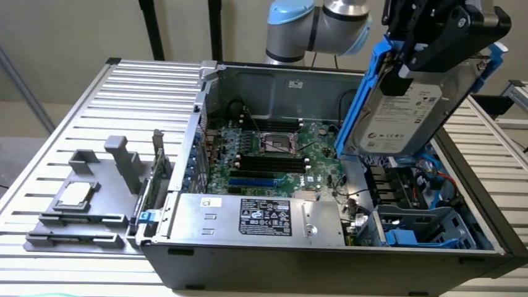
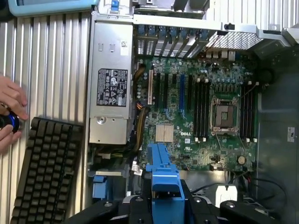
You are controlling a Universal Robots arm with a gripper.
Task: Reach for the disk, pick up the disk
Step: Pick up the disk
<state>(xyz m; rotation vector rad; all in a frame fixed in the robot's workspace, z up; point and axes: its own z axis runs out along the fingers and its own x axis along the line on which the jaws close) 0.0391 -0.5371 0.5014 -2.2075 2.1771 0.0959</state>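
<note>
The disk [image 1: 404, 108], a grey metal hard drive with a white label and blue carrier rails, hangs upright and tilted above the open computer case's drive bay [image 1: 421, 226] on the exterior view's right. My black gripper [image 1: 417, 59] is shut on its upper end, the arm rising behind it. In the wrist view a blue rail of the disk [image 2: 163, 175] sticks out between the black fingers [image 2: 135, 207], with the motherboard [image 2: 201, 107] far below it.
The open case [image 1: 188, 145] holds a motherboard [image 1: 272, 148] and a silver power supply [image 1: 256, 216]. A grey fixture [image 1: 91, 198] with a small silver chip sits on the slatted table at the exterior view's left. A keyboard [image 2: 46, 172] and a person's hand [image 2: 9, 112] lie beside the case.
</note>
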